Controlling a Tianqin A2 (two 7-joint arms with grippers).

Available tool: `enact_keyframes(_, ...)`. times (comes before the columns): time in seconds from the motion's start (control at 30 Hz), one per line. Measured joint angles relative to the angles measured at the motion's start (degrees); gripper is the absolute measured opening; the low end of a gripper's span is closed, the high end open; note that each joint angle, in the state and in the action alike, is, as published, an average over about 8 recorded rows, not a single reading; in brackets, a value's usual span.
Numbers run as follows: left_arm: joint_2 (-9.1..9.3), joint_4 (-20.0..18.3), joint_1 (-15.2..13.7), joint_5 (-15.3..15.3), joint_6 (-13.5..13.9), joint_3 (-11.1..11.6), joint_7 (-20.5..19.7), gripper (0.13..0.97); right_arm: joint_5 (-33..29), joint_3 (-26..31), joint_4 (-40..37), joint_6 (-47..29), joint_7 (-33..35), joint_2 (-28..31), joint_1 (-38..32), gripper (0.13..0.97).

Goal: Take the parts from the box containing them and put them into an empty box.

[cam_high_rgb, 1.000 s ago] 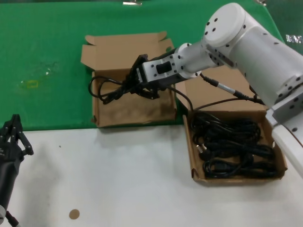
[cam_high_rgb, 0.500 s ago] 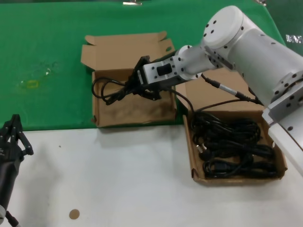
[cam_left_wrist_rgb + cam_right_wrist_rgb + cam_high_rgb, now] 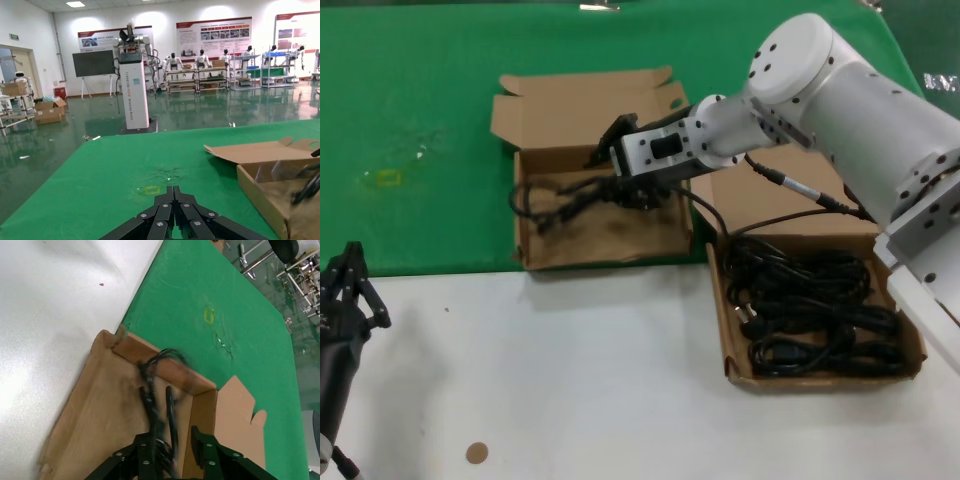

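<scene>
My right gripper (image 3: 605, 170) reaches across into the left cardboard box (image 3: 600, 260) on the green mat. Its fingers are open, and a black power cord bundle (image 3: 555, 200) lies between and below them on the box floor, one loop over the box's left wall. The right wrist view shows this gripper (image 3: 172, 435), the blurred cord (image 3: 155, 390) and the box wall (image 3: 165, 367). The right box (image 3: 820, 380) holds several looped black cords (image 3: 810, 300). My left gripper (image 3: 345, 285) is parked at the lower left, shut and empty (image 3: 174, 192).
The left box's lid flap (image 3: 580, 100) lies open towards the back, and the right box's flap (image 3: 790, 190) lies under my right arm. A green mat (image 3: 420, 100) covers the far table and the near part (image 3: 570, 370) is white. A small brown disc (image 3: 477, 453) lies near the front.
My right gripper has opened and the cord bundle it held above the left box has dropped lower onto the box floor. The left arm has not moved.
</scene>
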State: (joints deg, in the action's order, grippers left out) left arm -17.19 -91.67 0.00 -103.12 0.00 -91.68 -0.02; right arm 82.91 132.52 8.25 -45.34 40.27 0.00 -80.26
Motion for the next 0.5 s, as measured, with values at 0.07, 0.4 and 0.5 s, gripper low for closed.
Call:
enact_keyframes(0.07,0.00,0.00,0.00,0.00,0.00,0.00,0.00,0.152,0.63,0.70,0.01,0.12,-0.04,0.00,-0.04,0.288)
enact_keyframes(0.4,0.00,0.00,0.00,0.00,0.00,0.00,0.00,0.152,1.78,1.95,-0.34,-0.17,-0.14,0.00,-0.62,0.372)
enact_keyframes(0.5,0.00,0.00,0.00,0.00,0.00,0.00,0.00,0.152,1.40,1.33,-0.47,-0.48,0.01,0.05,-0.98,0.440)
